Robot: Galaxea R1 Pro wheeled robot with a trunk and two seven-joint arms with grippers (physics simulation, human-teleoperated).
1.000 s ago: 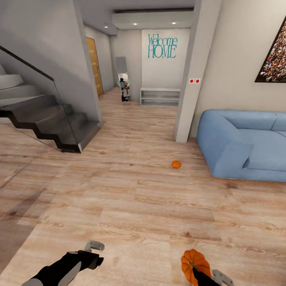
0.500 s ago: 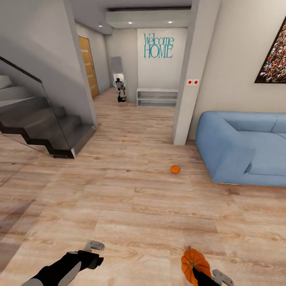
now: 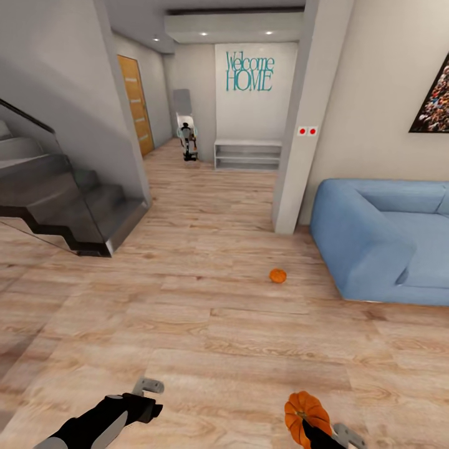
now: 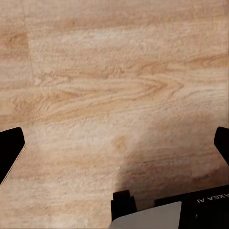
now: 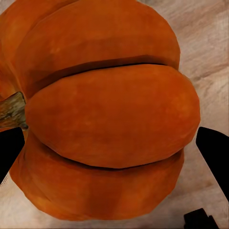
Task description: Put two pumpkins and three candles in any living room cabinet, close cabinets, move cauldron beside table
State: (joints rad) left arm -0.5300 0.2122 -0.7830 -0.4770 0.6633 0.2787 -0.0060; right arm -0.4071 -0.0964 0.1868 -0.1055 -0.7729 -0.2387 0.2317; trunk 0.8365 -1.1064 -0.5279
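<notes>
Wood-plank floor (image 3: 206, 324) everywhere, blue sofa (image 3: 386, 243) off to one side, stairs (image 3: 56, 199) on the other, hallway with a "Welcome HOME" sign (image 3: 249, 62) straight past the pillar (image 3: 305, 125).

Compared with a second back, whole picture slid: sofa and wall picture pushed further toward the edge, stairs sitting lower, loose pumpkin (image 3: 277, 275) lower in frame too. Looks like base or head moving, not the stuff itself. Arms parked in the same spots at the bottom of the head view.

Right gripper (image 3: 321, 430) clamped on the held pumpkin (image 5: 105, 114), big and close between the dark fingers (image 5: 214, 152) in the wrist view, stem poking out sideways. Left gripper (image 3: 148, 394) spread wide, nothing in it, just floor under it (image 4: 114, 95).

Loose pumpkin lying on the floor near the sofa's front corner, well apart from both arms.

Probably mid-drive: one pumpkin in hand, second one next for the free arm. No cabinet, candles or cauldron around here, so most of the job left.
</notes>
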